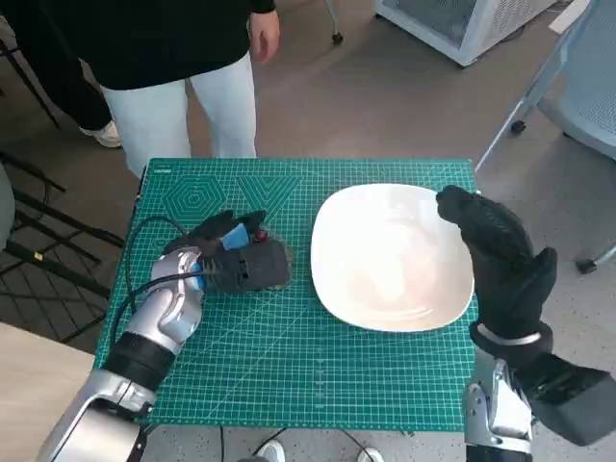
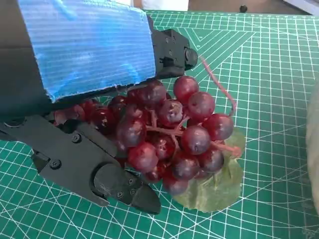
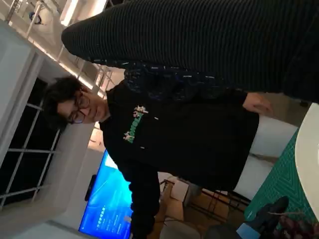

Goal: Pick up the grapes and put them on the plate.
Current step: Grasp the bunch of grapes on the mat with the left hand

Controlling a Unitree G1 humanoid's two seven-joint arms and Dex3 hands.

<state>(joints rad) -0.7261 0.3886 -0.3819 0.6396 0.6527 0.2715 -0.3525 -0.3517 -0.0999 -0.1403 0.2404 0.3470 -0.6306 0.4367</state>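
We saw a grey floor (image 1: 385, 106), a white wire-sided cabinet (image 1: 462, 24), tall dark-paned windows (image 3: 22, 149) and a glowing blue screen (image 3: 107, 204).

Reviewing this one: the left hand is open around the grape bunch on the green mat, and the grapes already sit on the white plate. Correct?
Not quite. The left hand is open around the grapes, but they lie on the green mat, beside the white plate, not on it. The head view shows the plate bare.
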